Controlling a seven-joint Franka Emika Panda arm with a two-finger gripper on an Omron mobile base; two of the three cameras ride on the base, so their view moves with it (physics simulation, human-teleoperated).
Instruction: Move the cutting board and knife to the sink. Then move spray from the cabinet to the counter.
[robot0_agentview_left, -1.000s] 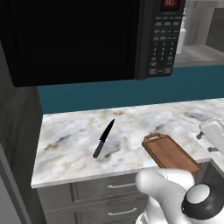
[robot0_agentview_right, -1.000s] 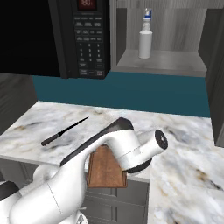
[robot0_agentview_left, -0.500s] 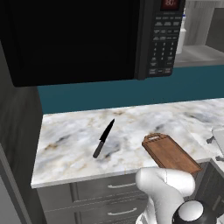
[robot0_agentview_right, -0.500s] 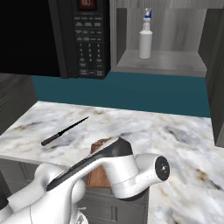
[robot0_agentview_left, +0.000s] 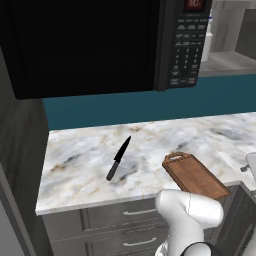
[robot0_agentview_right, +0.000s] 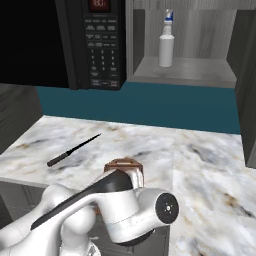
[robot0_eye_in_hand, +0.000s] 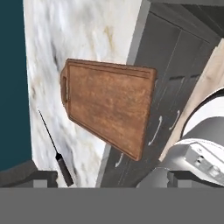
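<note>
The pincer (robot0_eye_in_hand: 103, 179) stands wide and empty, looking down on the cutting board (robot0_eye_in_hand: 107, 109), which juts over the bench's (robot0_agentview_left: 80, 155) front edge. A careless push could tip it off onto the floor. The knife (robot0_agentview_left: 118, 158) lies apart, nearer the bench's left end; the spray (robot0_agentview_right: 166, 39) stands on the cabinet (robot0_agentview_right: 187, 70) shelf. The sink is cut off, the pincer tips only dim stubs.

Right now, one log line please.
jaws: open, empty | cutting board: overhanging counter edge | knife: on counter | spray: in cabinet
</note>
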